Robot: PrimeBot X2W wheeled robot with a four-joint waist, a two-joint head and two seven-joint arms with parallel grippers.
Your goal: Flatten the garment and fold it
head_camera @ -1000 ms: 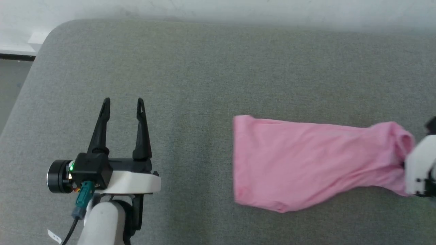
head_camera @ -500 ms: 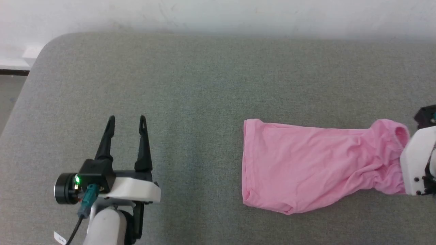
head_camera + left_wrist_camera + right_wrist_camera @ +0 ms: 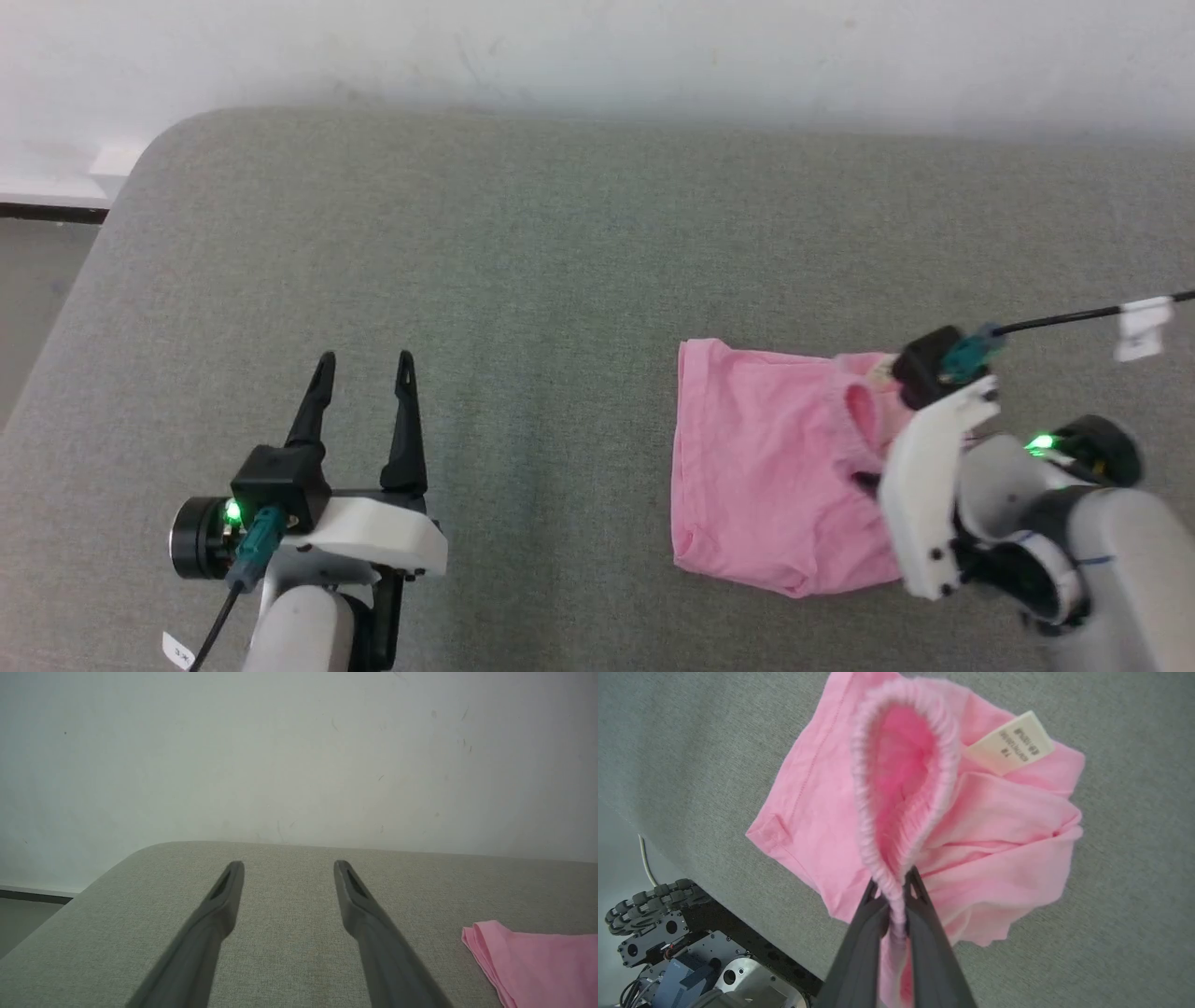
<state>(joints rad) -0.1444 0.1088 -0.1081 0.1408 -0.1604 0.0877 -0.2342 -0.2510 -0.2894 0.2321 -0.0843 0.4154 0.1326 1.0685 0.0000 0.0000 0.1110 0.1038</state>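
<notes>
The light pink garment (image 3: 766, 467) lies on the grey cushion at the right, folded over on itself. My right gripper (image 3: 894, 889) is shut on its gathered hem band (image 3: 948, 765), which is lifted over the rest of the cloth and gapes open in a loop. A small white label (image 3: 1008, 742) shows beside the band. In the head view the right arm's white wrist (image 3: 934, 485) covers the garment's right part. My left gripper (image 3: 364, 369) hovers open at the lower left, well apart from the garment, whose edge (image 3: 528, 956) shows at the lower right of the left wrist view.
The grey cushion (image 3: 523, 261) runs wide, with a rounded left corner (image 3: 149, 149) and a white wall behind it. The robot's dark base with wheels (image 3: 658, 933) sits below the cushion's front edge. A cable with a white tag (image 3: 1139, 327) trails from the right wrist.
My right gripper has carried the hem band leftward over the garment, folding it to about half its length. The head camera shifted a little; the left gripper sank a little and turned slightly.
</notes>
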